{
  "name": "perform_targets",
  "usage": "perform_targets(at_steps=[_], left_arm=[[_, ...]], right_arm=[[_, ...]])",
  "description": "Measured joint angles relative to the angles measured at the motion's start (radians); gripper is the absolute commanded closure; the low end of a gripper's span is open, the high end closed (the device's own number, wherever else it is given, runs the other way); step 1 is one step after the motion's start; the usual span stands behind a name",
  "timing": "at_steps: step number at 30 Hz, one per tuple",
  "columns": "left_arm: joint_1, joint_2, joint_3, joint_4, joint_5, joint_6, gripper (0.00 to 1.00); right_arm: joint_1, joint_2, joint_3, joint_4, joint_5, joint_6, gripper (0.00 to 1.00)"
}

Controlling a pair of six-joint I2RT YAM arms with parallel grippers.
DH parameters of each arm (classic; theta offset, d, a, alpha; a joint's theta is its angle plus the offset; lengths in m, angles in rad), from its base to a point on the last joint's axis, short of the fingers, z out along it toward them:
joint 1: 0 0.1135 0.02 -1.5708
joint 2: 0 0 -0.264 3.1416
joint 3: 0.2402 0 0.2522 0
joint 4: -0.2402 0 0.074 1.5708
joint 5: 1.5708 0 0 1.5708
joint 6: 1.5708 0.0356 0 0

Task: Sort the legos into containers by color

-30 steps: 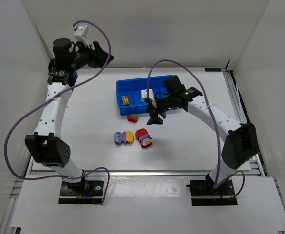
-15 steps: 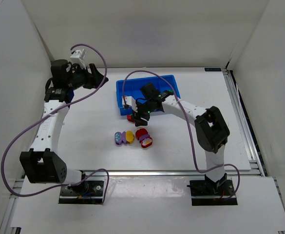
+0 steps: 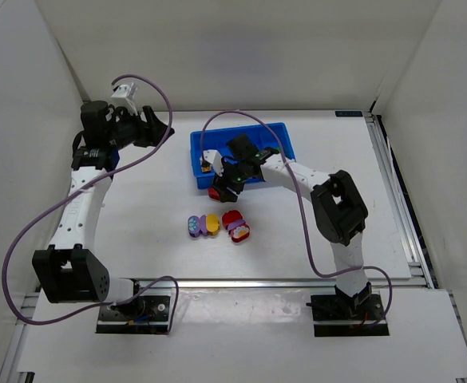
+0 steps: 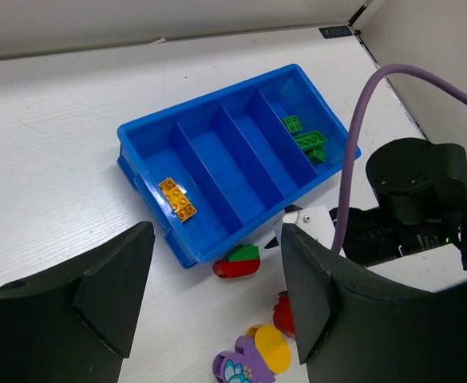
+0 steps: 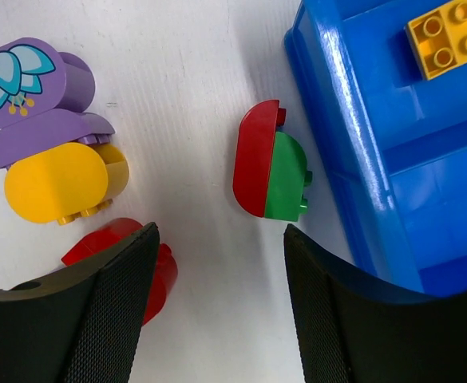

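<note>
Having swung left along the tray (image 5: 353,159), now poises the right claw (image 5: 219,263), spread wide and empty, over the red-green brick (image 5: 269,169) on the surface (image 5: 177,64) just beside it; next pick looks set.

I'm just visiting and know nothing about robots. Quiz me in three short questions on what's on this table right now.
1. True or false: the orange brick and the green bricks share one compartment of the blue tray.
2. The red-and-green brick lies: A in the tray, B on the table beside the tray, C atop another brick.
3. Fill in: the right gripper has its jaws ___.
Key: 1 false; 2 B; 3 open.
</note>
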Motion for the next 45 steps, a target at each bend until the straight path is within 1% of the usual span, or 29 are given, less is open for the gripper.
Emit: perform_targets(at_steps=[9, 18, 30, 36, 45], left_arm=[[0.001, 0.000, -0.008, 0.028, -0.002, -0.003, 0.25], [0.001, 0.000, -0.031, 0.047, -0.005, -0.007, 0.25], [0.001, 0.000, -0.043, 0.061, -0.008, -0.007, 0.25], [0.001, 0.000, -0.062, 0.061, -0.008, -0.010, 0.25], [0.002, 0.000, -0.063, 0.061, -0.008, -0.010, 0.25]], right_arm=[[0.000, 0.045, 0.000, 0.008, 0.021, 0.077, 0.28], [0.000, 0.072, 0.000, 0.076, 0.064, 0.126, 0.28], [0.016, 0.117, 0.011, 0.106, 0.070, 0.137, 0.28], [0.029, 0.118, 0.025, 0.128, 0.033, 0.134, 0.28], [0.054, 0.160, 0.092, 0.127, -0.100, 0.122, 0.29]])
